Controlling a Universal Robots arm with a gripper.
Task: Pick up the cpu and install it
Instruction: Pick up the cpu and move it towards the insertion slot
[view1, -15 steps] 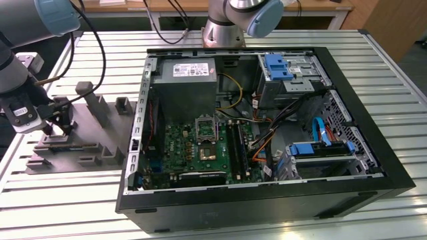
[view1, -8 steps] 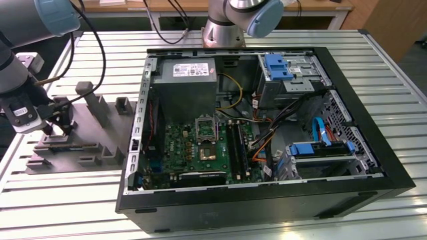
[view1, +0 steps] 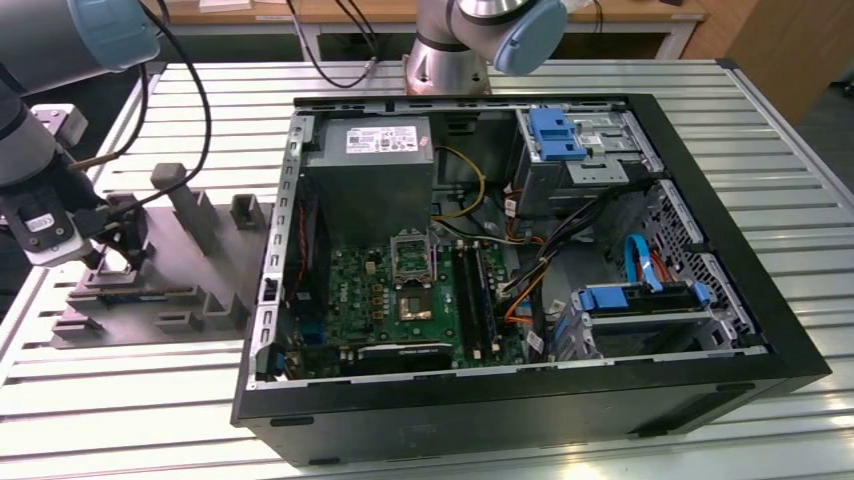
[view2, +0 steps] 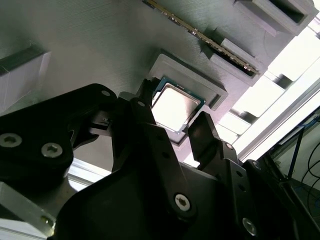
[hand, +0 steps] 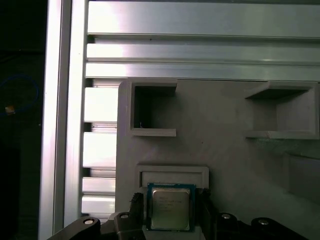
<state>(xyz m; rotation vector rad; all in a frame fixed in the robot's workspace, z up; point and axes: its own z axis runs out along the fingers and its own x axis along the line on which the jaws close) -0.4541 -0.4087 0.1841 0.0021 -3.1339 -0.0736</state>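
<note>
The small flat square cpu with a pale silvery metal top and a thin green edge (hand: 171, 207) (view2: 175, 104) lies flat in a shallow raised pale grey frame (hand: 172, 173) (view2: 212, 86) on a moulded grey holder plate (view1: 180, 295) (hand: 225, 150). That plate rests on the slatted aluminium bench (view1: 120, 400), at the exterior view's left of the open black computer case (view1: 747, 330).

The black two-fingered gripper (view1: 118, 258) (hand: 171, 212) (view2: 175, 107) is low over the plate with its jaws spread, and the cpu sits directly between them. In both wrist views one dark finger (hand: 136, 206) (view2: 142, 107) stands just beside one edge of the chip, and the other finger (hand: 205, 212) (view2: 204, 132) just beside the opposite edge. In the first wrist view a thin strip of the frame shows on each side between finger and chip. In the second wrist view one fingertip overlaps a corner of the chip, so I cannot tell whether it touches there. The cpu is level in its frame.

Near the frame, the plate carries a square recess (hand: 150, 112).

Inside the case, well apart from the gripper, a metal-framed rectangular socket with a dark centre (view1: 412, 255) sits on the green motherboard (view1: 358, 290), just below a grey metal box with a white label (view1: 380, 175).
</note>
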